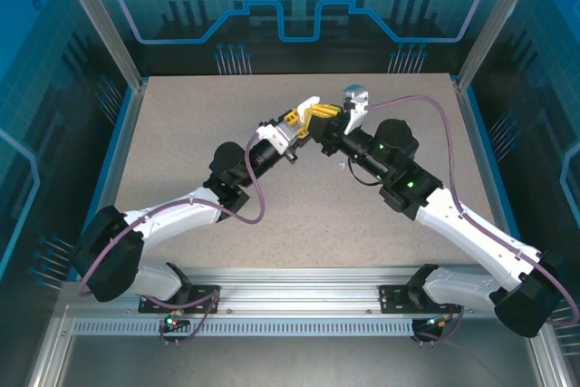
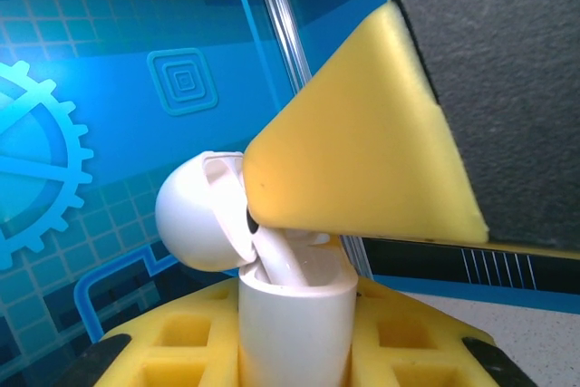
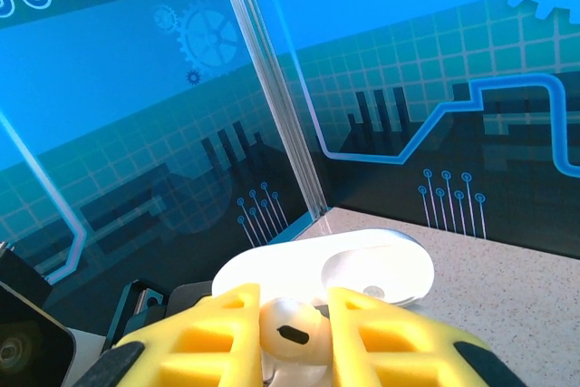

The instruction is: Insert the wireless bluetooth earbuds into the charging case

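Observation:
My left gripper is shut on the white charging case, held upright with its rounded lid swung open to the left. A white earbud's stem slants down into the case's mouth. Above it a yellow finger of the other gripper hides the earbud's head. My right gripper is shut on that white earbud, pinched at its head, with the open lid just behind. From above, left gripper and right gripper meet over mid-table, the case between them.
The speckled tabletop lies below both raised arms. Clear blue enclosure walls and metal corner posts ring the table. The arm bases sit on the rail at the near edge.

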